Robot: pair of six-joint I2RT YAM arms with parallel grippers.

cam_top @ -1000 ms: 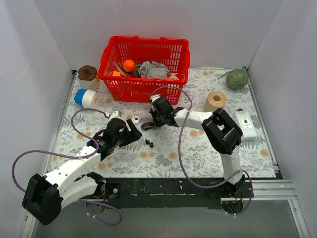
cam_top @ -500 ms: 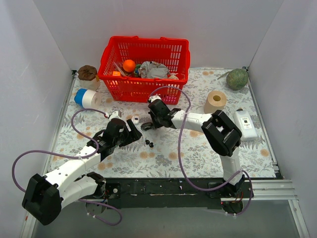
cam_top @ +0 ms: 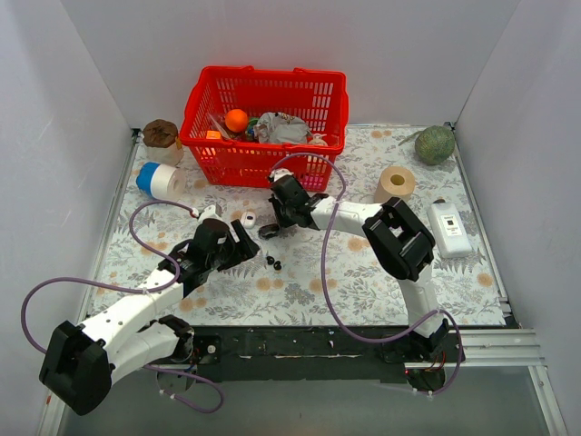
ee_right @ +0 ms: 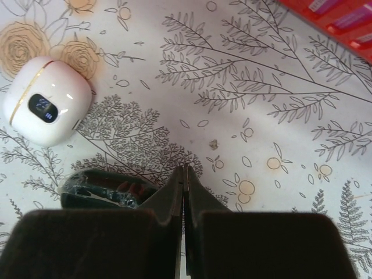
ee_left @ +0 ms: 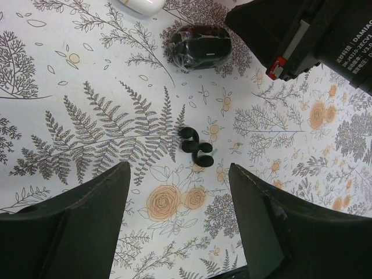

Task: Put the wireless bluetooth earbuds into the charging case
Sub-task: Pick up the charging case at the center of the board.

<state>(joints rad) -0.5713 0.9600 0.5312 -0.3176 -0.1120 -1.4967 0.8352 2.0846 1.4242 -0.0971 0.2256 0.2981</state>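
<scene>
The floral table (cam_top: 363, 282) carries a red basket (cam_top: 263, 109) at its far side, out of the way of the work at its middle, where both arms reach. The left gripper (ee_left: 179, 192) hovers low with its jaws about half spread and nothing between them, probably lined up for a pick. The right gripper (ee_right: 185, 171) is pinched fully closed and empty, its tip just beside the black charging case (ee_right: 107, 189), perhaps to steady it. A white case (ee_right: 46, 107) lies just left of that. The black earbuds (ee_left: 195, 142) lie loose on the cloth, touching each other, nearer than the black case and just ahead of the left fingertips.
</scene>
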